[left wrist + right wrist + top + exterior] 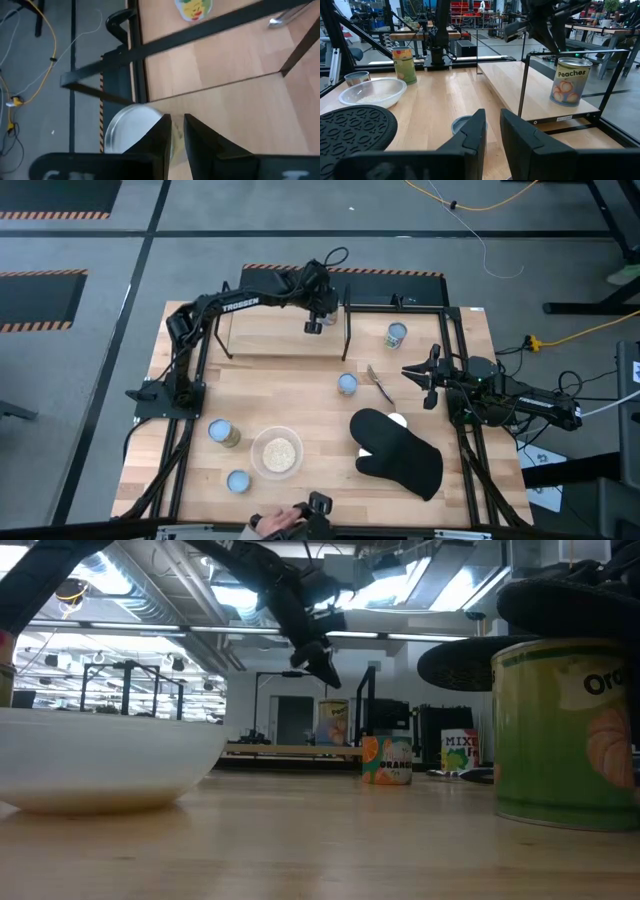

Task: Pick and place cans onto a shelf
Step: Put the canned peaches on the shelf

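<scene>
A: High view. Left gripper (315,320) is over the shelf (275,330) at the table's (200,380) far edge, with a can (313,328) standing right below it. Right gripper (428,377) waits by the right edge. The bowl (277,452) near the front edge holds pale grain.

B: Low view. The left gripper hangs just above that can.

A: Left wrist. Fingers (155,142) nearly together, holding nothing. I'd lift straight up and not clip the rim.

B: Right wrist. Same narrow slit, empty.

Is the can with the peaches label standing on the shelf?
Yes, the peaches can stands upright on the shelf, near its closer end in the right wrist view.

Can (131,131) half behind left gripper (177,131)
</scene>
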You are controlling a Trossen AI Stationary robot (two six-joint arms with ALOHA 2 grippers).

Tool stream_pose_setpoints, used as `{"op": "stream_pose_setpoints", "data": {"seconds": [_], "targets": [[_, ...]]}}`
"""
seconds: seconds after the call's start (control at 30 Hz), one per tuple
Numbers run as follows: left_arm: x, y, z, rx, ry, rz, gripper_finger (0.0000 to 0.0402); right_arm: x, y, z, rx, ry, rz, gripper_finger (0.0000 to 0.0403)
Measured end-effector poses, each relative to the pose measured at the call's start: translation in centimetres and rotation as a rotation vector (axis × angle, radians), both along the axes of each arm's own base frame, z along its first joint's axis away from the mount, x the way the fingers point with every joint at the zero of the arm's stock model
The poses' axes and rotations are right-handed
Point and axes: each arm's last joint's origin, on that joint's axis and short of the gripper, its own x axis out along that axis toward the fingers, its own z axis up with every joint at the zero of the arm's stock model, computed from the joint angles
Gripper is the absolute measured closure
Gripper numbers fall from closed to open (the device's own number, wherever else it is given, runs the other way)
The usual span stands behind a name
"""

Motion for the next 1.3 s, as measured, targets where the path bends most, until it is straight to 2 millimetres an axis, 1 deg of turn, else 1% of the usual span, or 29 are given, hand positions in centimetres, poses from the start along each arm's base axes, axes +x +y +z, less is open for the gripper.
{"op": "stream_pose_setpoints", "data": {"seconds": [0.07,0.23,0.3,0.43,0.57,0.63,0.73,0.83,0.93,1.13,1.3], "targets": [[0.2,-0.4,0.0,0.005,0.004,0.003,0.0356,0.0,0.0,0.0,0.000,0.000,0.000,0.0339],[0.8,-0.9,0.3,0.042,-0.018,0.121,0.0356,0.0,0.0,0.0,0.000,0.000,0.000,0.0339],[0.9,-1.1,0.3,0.037,-0.021,0.120,0.0352,0.0,0.0,0.0,0.000,0.000,0.000,0.0339],[1.1,-1.3,0.3,0.011,-0.043,0.135,0.0327,0.0,0.0,0.0,0.000,0.000,0.000,0.0339],[1.2,-1.1,0.4,-0.022,-0.082,0.189,0.0295,0.0,0.0,0.0,0.000,0.000,0.000,0.0339],[1.5,-0.9,0.2,-0.042,-0.114,0.224,0.0287,0.0,0.0,0.0,0.000,0.000,0.000,0.0339],[2.0,-0.6,-0.4,-0.071,-0.145,0.260,0.0284,0.0,0.0,0.0,0.000,0.000,0.000,0.0339],[2.4,-0.5,-1.3,-0.082,-0.139,0.267,0.0284,0.0,0.0,0.0,0.000,0.000,0.000,0.0339],[2.6,-0.4,-1.8,-0.082,-0.132,0.269,0.0286,0.0,0.0,0.0,0.000,0.000,0.000,0.0339],[2.5,-0.1,-2.0,-0.030,-0.116,0.325,0.0287,0.0,0.0,0.0,0.000,0.000,0.000,0.0339],[2.5,0.0,-2.0,-0.030,-0.118,0.354,0.0287,0.0,0.0,0.0,0.000,0.000,0.000,0.0339]]}}
